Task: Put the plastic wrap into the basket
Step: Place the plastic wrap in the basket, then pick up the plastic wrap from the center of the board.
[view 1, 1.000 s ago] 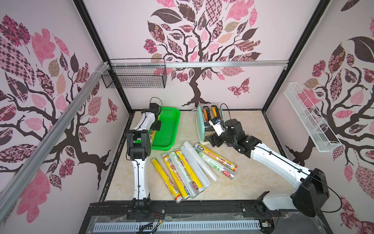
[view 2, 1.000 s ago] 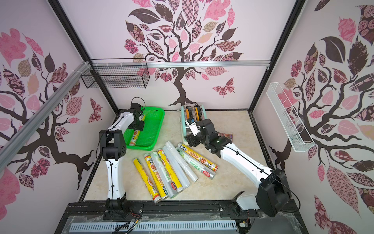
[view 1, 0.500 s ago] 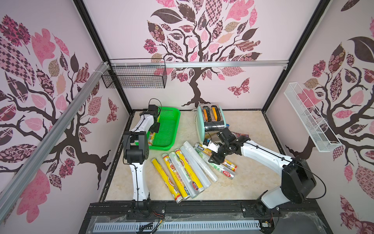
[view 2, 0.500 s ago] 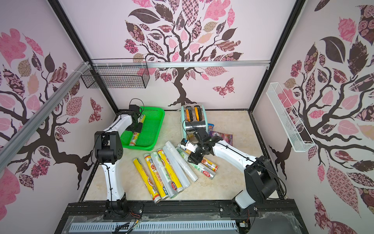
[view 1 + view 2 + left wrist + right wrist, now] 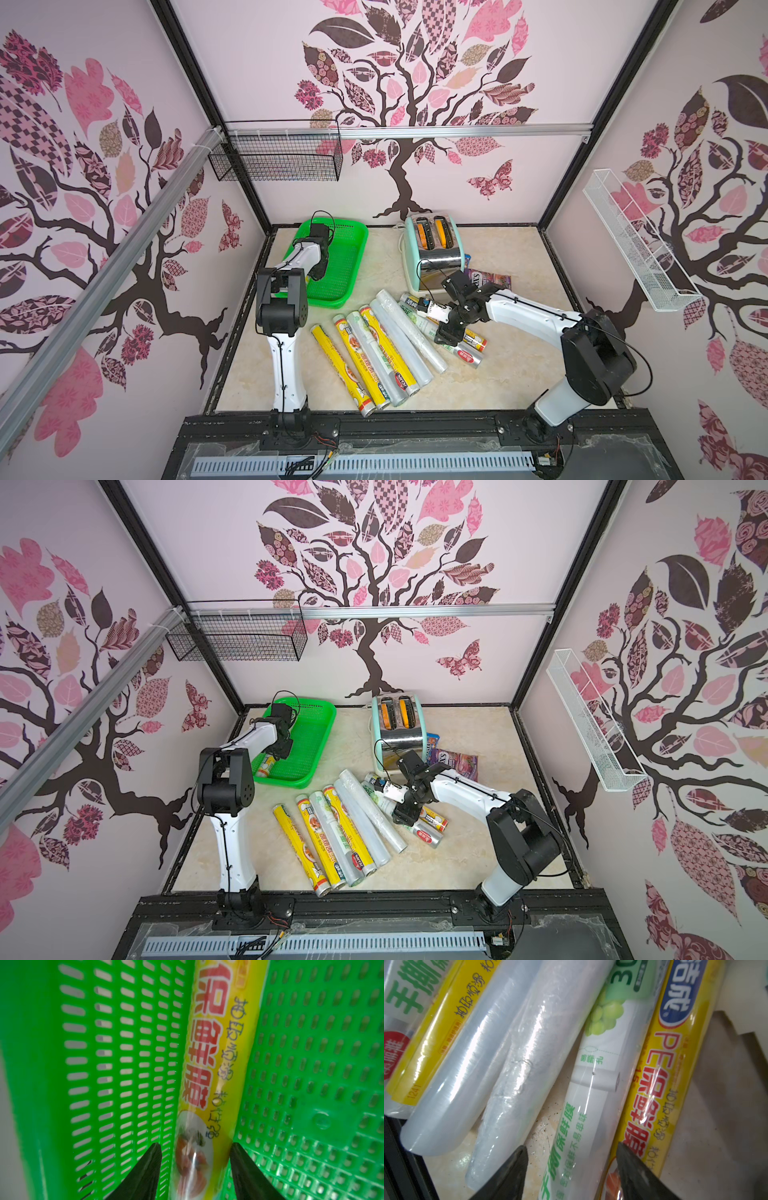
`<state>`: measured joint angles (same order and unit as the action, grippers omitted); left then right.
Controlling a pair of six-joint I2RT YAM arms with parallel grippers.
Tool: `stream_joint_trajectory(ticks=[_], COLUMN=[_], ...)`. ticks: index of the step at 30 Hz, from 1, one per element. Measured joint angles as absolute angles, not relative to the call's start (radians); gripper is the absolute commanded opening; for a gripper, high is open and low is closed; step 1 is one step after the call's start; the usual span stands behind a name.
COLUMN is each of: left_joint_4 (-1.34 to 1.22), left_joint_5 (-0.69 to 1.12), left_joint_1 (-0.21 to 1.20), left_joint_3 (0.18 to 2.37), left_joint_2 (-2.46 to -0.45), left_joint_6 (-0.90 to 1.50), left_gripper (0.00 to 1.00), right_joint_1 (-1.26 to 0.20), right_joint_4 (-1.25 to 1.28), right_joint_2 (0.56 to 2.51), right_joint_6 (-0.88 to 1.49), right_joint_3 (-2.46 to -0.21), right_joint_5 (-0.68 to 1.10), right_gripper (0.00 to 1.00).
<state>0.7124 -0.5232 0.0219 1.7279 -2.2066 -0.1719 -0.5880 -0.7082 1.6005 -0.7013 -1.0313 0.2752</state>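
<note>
The left fingers (image 5: pixel 143 1174) are set loosely around one yellow roll (image 5: pixel 207 1064) laid in the basket (image 5: pixel 311 1064) at the worktop's (image 5: pixel 519 374) far-left corner, the right fingers (image 5: pixel 506 1176) spread over a white roll (image 5: pixel 591 1095) among the loose rolls (image 5: pixel 374 353) left outside.

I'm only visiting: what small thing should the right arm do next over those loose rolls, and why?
Probably close the right gripper on the white roll with green print. In the right wrist view its fingertips sit either side of that roll, with bare table showing beside one, so it looks lined up but not yet clamped.
</note>
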Motion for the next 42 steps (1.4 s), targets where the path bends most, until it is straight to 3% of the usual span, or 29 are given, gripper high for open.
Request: stream_joint_trajectory(ticks=[6, 19, 30, 42], left_joint_4=[0.729, 0.825, 0.787, 0.791], left_joint_5=[-0.521, -0.303, -0.085, 0.005], left_joint_1=[0.02, 0.028, 0.0, -0.067], left_joint_3=[1.755, 1.815, 1.721, 1.542], left_joint_2=[-2.207, -2.126, -1.92, -1.753], left_joint_6=[-0.161, -0.054, -0.057, -0.08], left_gripper=[0.61, 0.67, 0.72, 0.74], right_joint_1=[-0.579, -0.57, -0.587, -0.615], right_joint_4=[-0.706, -0.711, -0.731, -0.595], right_joint_2=[1.6, 1.605, 1.563, 1.598], right_joint_6=[-0.699, -0.7, -0.669, -0.53], right_joint_3=[-1.026, -1.011, -1.071, -1.134], right_joint_5=[0.253, 0.261, 0.377, 0.458], right_gripper=[0.61, 0.6, 0.64, 0.69])
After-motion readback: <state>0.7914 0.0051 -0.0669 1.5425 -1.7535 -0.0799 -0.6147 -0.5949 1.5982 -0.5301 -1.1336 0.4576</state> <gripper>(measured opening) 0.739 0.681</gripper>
